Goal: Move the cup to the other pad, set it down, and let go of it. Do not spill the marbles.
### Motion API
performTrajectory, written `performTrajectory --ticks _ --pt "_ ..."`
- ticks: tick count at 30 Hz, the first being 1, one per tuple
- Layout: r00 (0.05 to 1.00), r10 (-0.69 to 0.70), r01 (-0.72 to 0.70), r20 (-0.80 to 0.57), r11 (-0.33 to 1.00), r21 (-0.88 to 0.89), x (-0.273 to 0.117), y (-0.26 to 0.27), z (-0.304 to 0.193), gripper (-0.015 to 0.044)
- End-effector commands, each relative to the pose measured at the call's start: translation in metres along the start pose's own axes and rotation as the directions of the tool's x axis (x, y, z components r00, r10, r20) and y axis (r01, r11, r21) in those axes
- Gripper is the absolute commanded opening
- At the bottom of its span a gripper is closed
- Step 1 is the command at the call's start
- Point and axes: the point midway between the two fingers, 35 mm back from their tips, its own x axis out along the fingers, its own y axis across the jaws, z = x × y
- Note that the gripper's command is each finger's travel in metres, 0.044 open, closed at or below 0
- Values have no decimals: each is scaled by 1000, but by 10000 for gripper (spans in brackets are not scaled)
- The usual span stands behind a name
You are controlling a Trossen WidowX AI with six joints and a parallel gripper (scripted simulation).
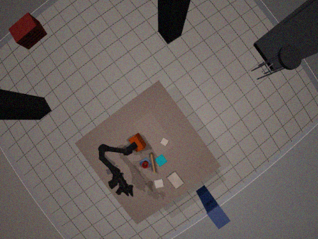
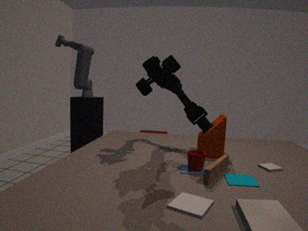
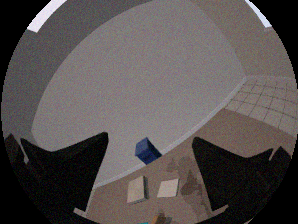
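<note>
The red cup point(image 1: 146, 165) point(image 2: 196, 161) stands upright on the blue pad point(image 2: 184, 169), left of a low wooden bar in the exterior view. Marbles inside cannot be made out. The teal pad point(image 1: 161, 160) point(image 2: 241, 180) lies on the other side of the bar with nothing on it; a sliver of it shows at the bottom of the wrist view. My gripper point(image 1: 125, 193) point(image 2: 158, 75) point(image 3: 152, 140) is open and empty, raised high above the table and well away from the cup. The cup is not visible in the wrist view.
The wooden bar point(image 1: 153, 163) point(image 2: 215, 171) stands between the pads. An orange block point(image 1: 137, 142) point(image 2: 212, 139) stands behind the cup. A thick pale slab point(image 1: 175, 180) point(image 2: 272, 222) point(image 3: 137, 190) and a white tile point(image 1: 158, 183) point(image 2: 191, 204) point(image 3: 168, 187) lie nearer the exterior camera; a smaller tile point(image 1: 164, 141) point(image 2: 270, 167) lies farther back.
</note>
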Motion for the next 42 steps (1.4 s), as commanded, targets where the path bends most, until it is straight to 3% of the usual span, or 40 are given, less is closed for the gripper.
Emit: performTrajectory --ticks 1,3,7,10,12,15,19,22,42 --pt "1000 -4 4 -18 1000 -10 2 0 -4 374" --pt "986 -33 18 -161 995 -96 11 0 -39 321" --pt "854 -117 -73 -506 937 -341 15 0 -128 216" --pt "655 -209 -286 -726 821 -494 -4 -2 -193 148" --pt "491 -286 -478 -823 701 -529 -25 -5 -229 148" --pt "238 -424 -769 -874 468 -436 -62 -13 -266 148" --pt "-26 -620 -988 -784 137 -76 -107 -27 -285 148" --pt "-57 -652 -996 -756 87 0 -107 -28 -287 148" --pt "-58 -652 -996 -756 85 3 -106 -38 -301 148"
